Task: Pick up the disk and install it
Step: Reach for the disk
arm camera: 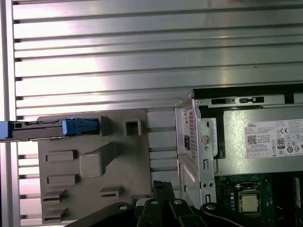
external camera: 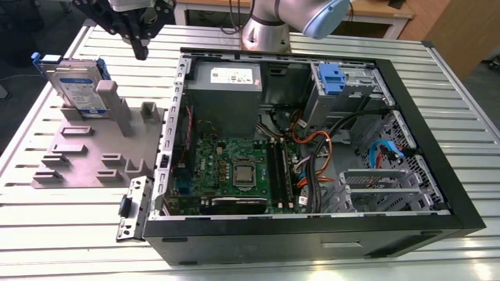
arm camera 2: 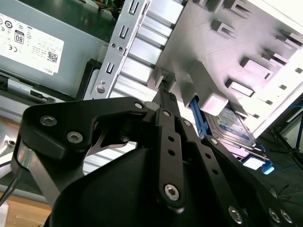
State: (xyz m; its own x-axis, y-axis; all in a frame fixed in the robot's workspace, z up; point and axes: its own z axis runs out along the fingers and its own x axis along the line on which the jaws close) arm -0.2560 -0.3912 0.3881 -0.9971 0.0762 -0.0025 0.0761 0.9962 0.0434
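The disk [external camera: 78, 83], silver with a white-and-blue label and a blue frame, stands on edge at the back of a grey holder [external camera: 86, 158] on the exterior view's left. It is seen edge-on in the first wrist view [arm camera: 47, 128] and partly behind a grey post in the second wrist view [arm camera 2: 233, 126]. My gripper [external camera: 140, 54] hangs in the air to the right of the disk and higher, clear of it, between the holder and the computer case. Its black fingers point down, shut with nothing between them, as in both wrist views [arm camera 2: 164, 94] [arm camera: 161, 185].
An open black computer case [external camera: 437, 134] lies on the slatted metal table [external camera: 70, 234], showing a motherboard [external camera: 234, 172], a grey power supply box [external camera: 225, 88] and cables. A drive bay with a blue clip [external camera: 332, 79] sits at its back right. The arm's base [external camera: 266, 29] stands behind the case.
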